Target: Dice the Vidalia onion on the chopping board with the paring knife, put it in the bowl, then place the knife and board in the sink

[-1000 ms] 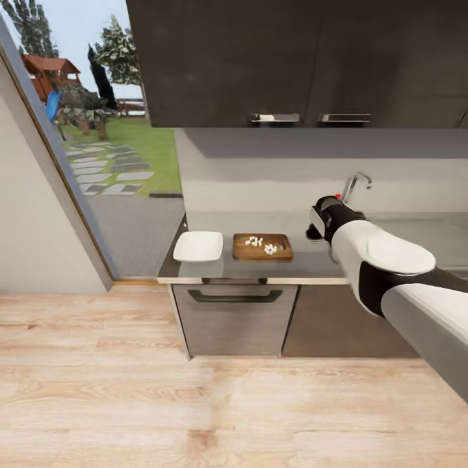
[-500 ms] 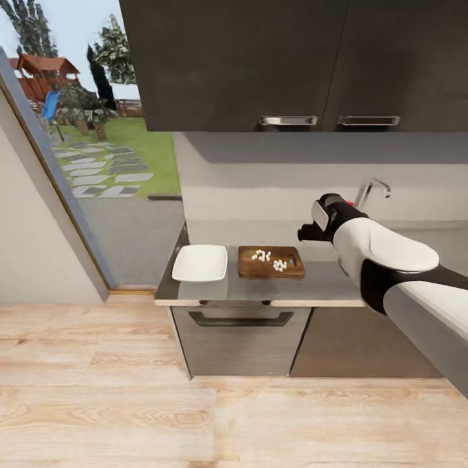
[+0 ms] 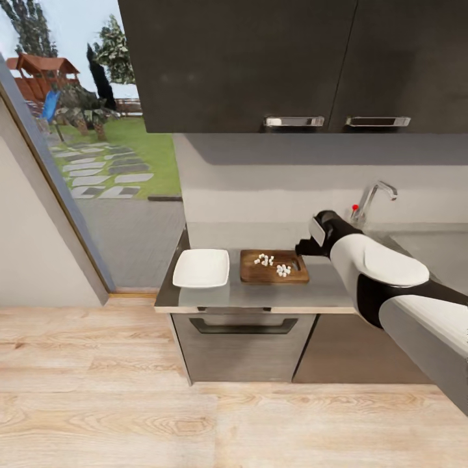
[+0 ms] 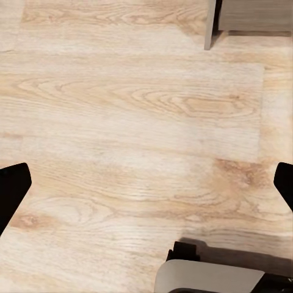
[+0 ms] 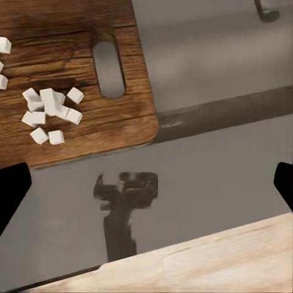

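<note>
My right gripper (image 3: 304,247) hangs with fingers spread wide and empty above the grey steel-look countertop (image 3: 325,289), just off the slotted short end of the brown wooden chopping board (image 3: 273,266) carrying the white diced onion (image 3: 273,264), whose long axis runs along the front edge toward the white square bowl (image 3: 201,268) beyond its far end.

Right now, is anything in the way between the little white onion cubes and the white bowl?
Nothing visible. The diced onion sits on the chopping board, and the bowl stands just beside it on the countertop, with only a bare strip between them.
</note>
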You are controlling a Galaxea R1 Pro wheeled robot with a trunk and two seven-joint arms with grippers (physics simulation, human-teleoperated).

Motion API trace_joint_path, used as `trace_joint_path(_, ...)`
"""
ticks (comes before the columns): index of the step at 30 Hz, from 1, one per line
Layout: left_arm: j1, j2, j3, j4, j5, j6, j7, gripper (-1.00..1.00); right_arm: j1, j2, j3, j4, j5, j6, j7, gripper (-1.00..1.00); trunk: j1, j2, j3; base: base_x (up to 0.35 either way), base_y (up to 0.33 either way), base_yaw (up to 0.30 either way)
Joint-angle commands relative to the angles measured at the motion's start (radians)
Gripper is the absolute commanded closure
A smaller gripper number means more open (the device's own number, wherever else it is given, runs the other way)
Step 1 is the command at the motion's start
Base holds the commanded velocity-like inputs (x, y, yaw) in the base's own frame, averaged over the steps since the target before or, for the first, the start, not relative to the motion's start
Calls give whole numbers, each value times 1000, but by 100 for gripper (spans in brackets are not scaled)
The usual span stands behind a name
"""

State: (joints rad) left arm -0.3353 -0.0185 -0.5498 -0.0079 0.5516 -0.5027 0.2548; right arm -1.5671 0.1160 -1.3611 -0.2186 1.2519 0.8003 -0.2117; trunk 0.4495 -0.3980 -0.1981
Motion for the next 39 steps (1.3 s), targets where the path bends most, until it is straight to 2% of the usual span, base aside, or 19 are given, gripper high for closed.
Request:
trace_joint_path(1, -1, 0, -9, 0, 4, -2, 6, -100, 4, -1, -4, -2, -5, 1, -6, -100, 1, -2, -2, 1, 0, 0)
trace_joint_path(10, -1, 0, -9, 0, 4, -2, 6, -100, 66, -41, -4, -1, -4, -2, 3, -100, 1, -2, -2, 0, 0, 0)
trace_joint_path(15, -1, 0, -9, 0, 4, -1, 6, -100, 71, -61, -4, -2, 0, -3, 66, -100, 1, -2, -2, 39, 0, 0)
trace_joint_path(25, -1, -1, -9, 0, 4, 0, 6, -100, 71, -64, 0, 0, 1, -3, 82, -100, 1, -2, -2, 198, 0, 0)
trace_joint_path(29, -1, -1, -9, 0, 4, 0, 6, -100, 71, -64, 1, 0, 1, -1, 132, -100, 1, -2, -2, 103, 0, 0)
trace_joint_path(39, -1, -1, -9, 0, 4, 0, 6, -100, 71, -62, 5, 1, 1, -1, 142, -100, 1, -2, -2, 162, 0, 0)
